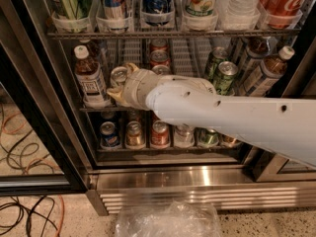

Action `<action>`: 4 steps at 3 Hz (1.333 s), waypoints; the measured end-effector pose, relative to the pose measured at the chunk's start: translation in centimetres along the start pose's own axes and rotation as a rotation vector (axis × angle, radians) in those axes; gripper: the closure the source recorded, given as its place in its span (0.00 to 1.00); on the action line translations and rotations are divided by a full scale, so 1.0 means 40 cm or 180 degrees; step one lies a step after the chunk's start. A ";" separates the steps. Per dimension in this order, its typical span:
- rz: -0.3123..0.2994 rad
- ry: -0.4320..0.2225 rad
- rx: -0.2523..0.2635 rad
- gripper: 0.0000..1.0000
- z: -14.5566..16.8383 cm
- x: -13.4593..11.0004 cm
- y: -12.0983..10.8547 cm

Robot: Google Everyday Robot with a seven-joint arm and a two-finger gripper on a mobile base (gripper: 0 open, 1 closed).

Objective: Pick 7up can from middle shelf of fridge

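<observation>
The fridge (pixel 59 147) stands open in the camera view. Its middle shelf (pixel 133 47) holds brown tea bottles, red cans and green cans. A can with a silver top and pale body, which I take for the 7up can (pixel 118 74), stands at the front of a left lane, next to a tea bottle (pixel 90 80). My gripper (pixel 121 82) reaches in from the right on the white arm (pixel 232 117) and sits right at this can, partly covering its body. The can's label is hidden.
Red Coca-Cola cans (pixel 159 58) stand in the lane behind the gripper. Dark green cans (pixel 224 76) and tea bottles (pixel 266 73) are to the right. A lower rack holds short cans (pixel 134 134). Crumpled clear plastic (pixel 168 221) and cables (pixel 24 152) lie on the floor.
</observation>
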State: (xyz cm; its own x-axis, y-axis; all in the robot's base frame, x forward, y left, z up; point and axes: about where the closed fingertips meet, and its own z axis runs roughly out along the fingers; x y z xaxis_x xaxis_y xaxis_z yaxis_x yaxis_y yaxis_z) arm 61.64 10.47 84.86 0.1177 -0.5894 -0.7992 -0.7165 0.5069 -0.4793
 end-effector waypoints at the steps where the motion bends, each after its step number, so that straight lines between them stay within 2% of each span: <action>1: 0.0000 0.0000 0.0000 0.88 0.000 0.000 0.000; 2: 0.0000 0.0000 0.0000 1.00 -0.006 -0.012 -0.007; 4: -0.0247 -0.0057 0.0164 1.00 -0.117 -0.102 -0.051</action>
State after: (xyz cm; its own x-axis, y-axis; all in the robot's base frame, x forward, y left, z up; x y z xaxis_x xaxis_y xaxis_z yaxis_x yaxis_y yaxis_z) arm 59.42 8.88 90.80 0.1841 -0.6172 -0.7650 -0.6683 0.4921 -0.5578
